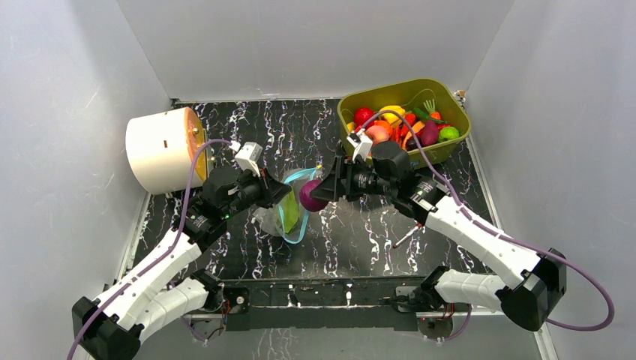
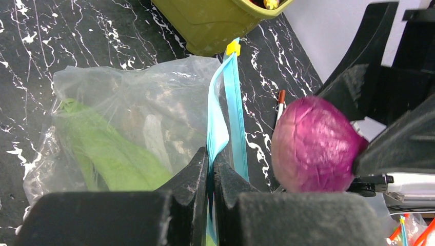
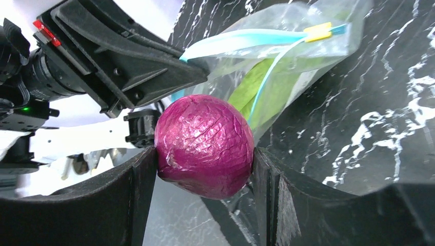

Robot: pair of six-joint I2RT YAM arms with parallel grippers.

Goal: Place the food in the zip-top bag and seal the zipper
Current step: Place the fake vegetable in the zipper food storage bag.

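- White drum (image 1: 161,150) lies on its side, well to the left of the zip-top bag (image 2: 138,118).
- Left gripper (image 2: 210,160) is closed tight on the zipper (image 2: 233,113), pinching one lip of the teal strip (the bag's mouth gapes toward the right).
- A green leaf (image 2: 102,148) lies inside the bag.
- Purple onion (image 3: 202,138) sits just right of the bag's mouth, outside it. It is clamped by the right gripper (image 1: 324,189), whose fingers are spread to the onion's width.
- Olive-green tub (image 2: 215,25), beyond the bag to the right, holds more food (image 1: 401,124).
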